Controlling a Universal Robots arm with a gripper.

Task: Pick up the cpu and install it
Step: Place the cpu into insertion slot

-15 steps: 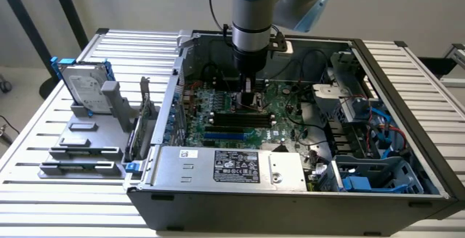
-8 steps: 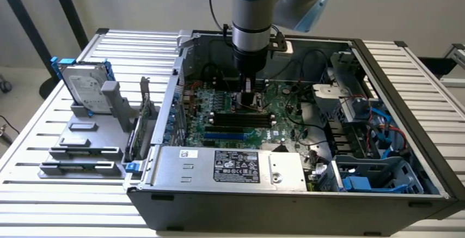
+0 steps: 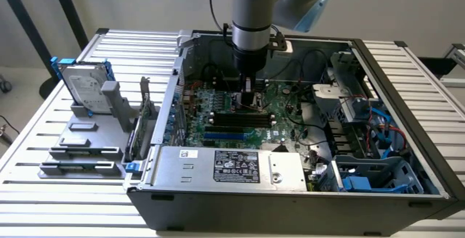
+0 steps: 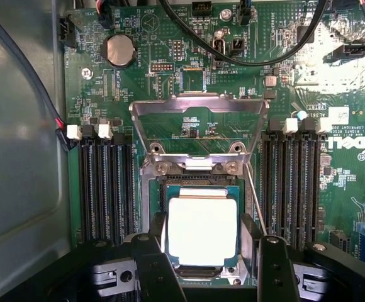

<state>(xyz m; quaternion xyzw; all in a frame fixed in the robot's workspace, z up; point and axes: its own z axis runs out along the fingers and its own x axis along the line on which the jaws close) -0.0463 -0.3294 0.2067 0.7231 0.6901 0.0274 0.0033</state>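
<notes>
**Now at the socket: cpu between the fingers**

Here the arm reaches straight down into the open computer case, which lies on its side on a slatted table. The gripper hangs low over the green motherboard, near the middle of the case.

From the wrist view, the gripper is closed on the cpu. Its two black fingers stand against opposite edges of the chip, at a middling width. The cpu shows a bright silver top with a thin green border around it. It lies flat and square over the socket, inside the socket's metal frame (whether it is seated in the socket or held just above it cannot be told).

The socket's load plate is swung open and stands up just past the cpu, so the board shows through its window. Banks of long black memory slots run on both sides of the socket. A round coin battery sits farther up the board, and black cables loop across it.

In the exterior view, the grey power supply with its label fills the near part of the case. Outside the case, on the exterior view's left, a silver hard drive in a blue bracket stands upright on a grey holder, well apart from the gripper.
</notes>
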